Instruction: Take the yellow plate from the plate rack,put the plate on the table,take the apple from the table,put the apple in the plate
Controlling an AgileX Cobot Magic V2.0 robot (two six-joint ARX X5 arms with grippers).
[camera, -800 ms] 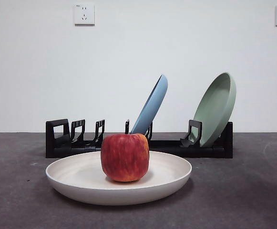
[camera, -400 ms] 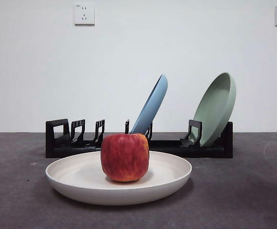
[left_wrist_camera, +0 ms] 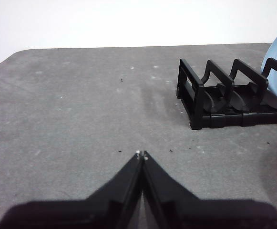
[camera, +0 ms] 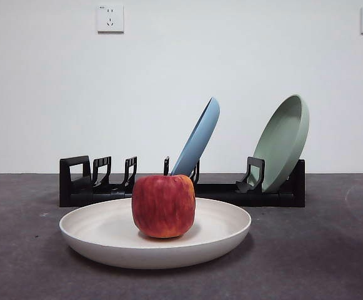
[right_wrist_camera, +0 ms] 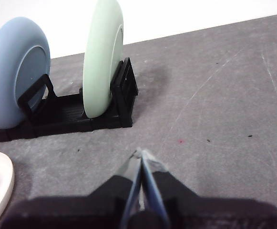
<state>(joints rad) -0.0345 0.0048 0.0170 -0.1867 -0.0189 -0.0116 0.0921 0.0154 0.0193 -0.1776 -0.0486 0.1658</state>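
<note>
The apple [camera: 164, 205] is seated in the yellow plate [camera: 106, 234] near the plate rack [camera: 75, 184]; left gripper [left_wrist_camera: 141, 154] and right gripper [right_wrist_camera: 141, 153] are closed, empty.

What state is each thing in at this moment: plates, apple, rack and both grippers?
Large cream round plate: flat on the dark grey table, before the rack.
Red apple: upright inside that plate.
Black slotted plate rack: holds two plates, other slots free.
Light blue plate: leaning in the rack.
Pale green plate: leaning at the rack's end.
Left gripper: shut, empty.
Right gripper: shut, empty.
</note>
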